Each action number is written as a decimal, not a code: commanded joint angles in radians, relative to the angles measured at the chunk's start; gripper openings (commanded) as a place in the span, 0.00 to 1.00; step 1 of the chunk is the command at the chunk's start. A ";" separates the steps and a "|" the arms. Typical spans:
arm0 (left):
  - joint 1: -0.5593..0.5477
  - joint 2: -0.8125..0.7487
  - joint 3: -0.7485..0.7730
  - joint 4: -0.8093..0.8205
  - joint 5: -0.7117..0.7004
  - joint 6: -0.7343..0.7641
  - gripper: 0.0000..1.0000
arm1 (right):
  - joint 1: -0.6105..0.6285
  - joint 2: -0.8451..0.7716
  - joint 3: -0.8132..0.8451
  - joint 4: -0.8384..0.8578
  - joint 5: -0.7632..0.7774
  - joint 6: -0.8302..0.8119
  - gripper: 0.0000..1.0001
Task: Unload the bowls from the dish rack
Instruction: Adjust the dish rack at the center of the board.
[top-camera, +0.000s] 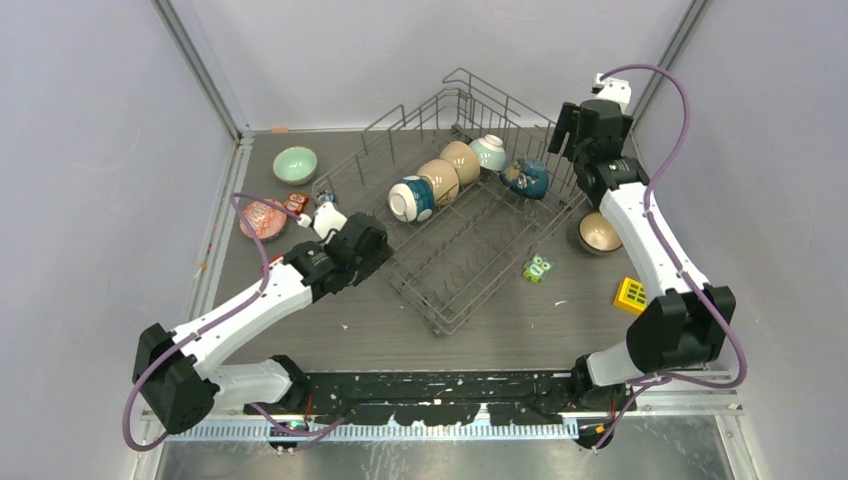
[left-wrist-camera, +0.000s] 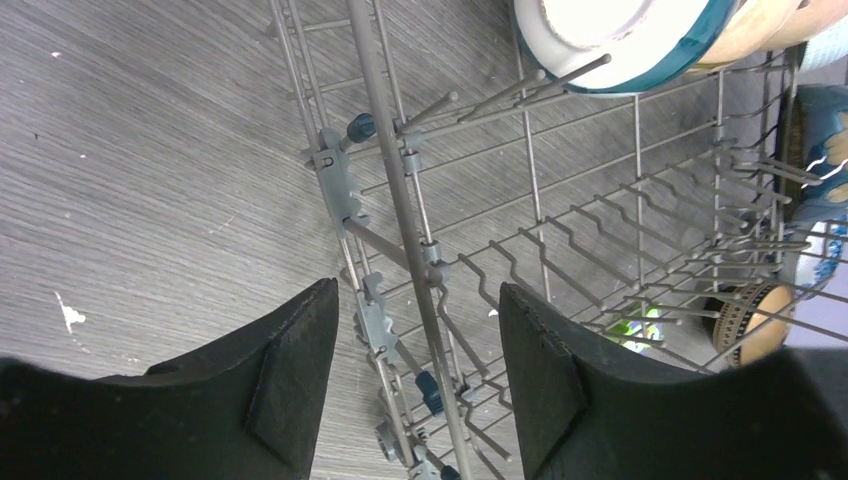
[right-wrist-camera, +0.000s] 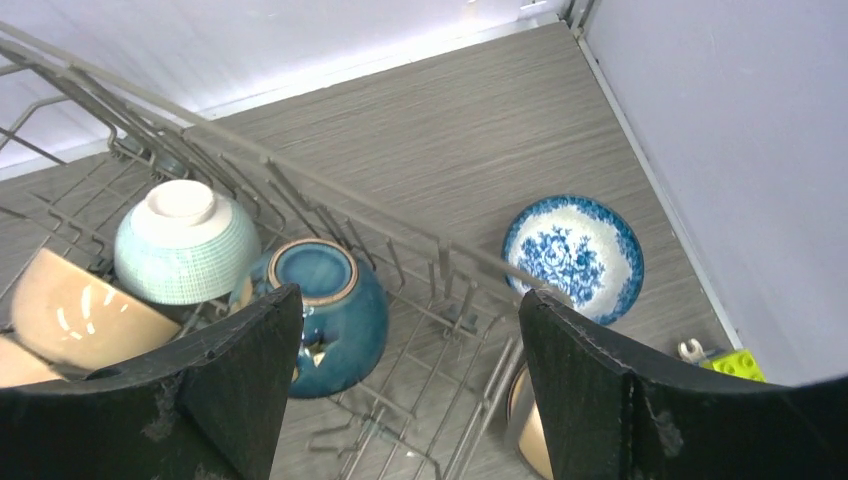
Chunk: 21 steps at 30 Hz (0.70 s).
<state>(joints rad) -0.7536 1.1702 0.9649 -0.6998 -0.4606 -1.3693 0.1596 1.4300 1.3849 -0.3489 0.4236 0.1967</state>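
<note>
The grey wire dish rack (top-camera: 470, 250) sits mid-table. It holds a white-teal bowl (top-camera: 411, 198), two tan bowls (top-camera: 449, 170), a pale teal ribbed bowl (top-camera: 489, 151) and a dark blue bowl (top-camera: 527, 178). My left gripper (top-camera: 378, 246) is open and empty, its fingers straddling the rack's left rim wire (left-wrist-camera: 400, 200), with the white-teal bowl (left-wrist-camera: 610, 40) ahead. My right gripper (top-camera: 562, 135) is open and empty above the rack's right corner, over the dark blue bowl (right-wrist-camera: 325, 320). A blue-white patterned bowl (right-wrist-camera: 572, 255) lies on the table outside the rack.
A mint green bowl (top-camera: 295, 164) and a pink-red bowl (top-camera: 263, 218) sit at the left, beside a small red block (top-camera: 297, 202). A brown ribbed bowl (top-camera: 599, 232) sits right of the rack. A green owl figure (top-camera: 537, 267) and a yellow block (top-camera: 630, 294) lie front right.
</note>
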 joint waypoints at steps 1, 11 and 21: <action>0.000 0.006 -0.029 0.073 -0.025 0.057 0.58 | -0.017 0.087 0.126 0.114 -0.072 -0.087 0.83; 0.022 -0.006 -0.078 0.109 0.027 0.082 0.40 | -0.029 0.286 0.203 0.182 -0.111 -0.165 0.78; 0.097 0.031 -0.058 0.144 0.097 0.146 0.30 | -0.046 0.291 0.153 0.175 -0.125 -0.154 0.48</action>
<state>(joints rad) -0.6949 1.1839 0.8986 -0.5789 -0.3729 -1.2736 0.1234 1.7435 1.5536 -0.1848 0.2867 0.0063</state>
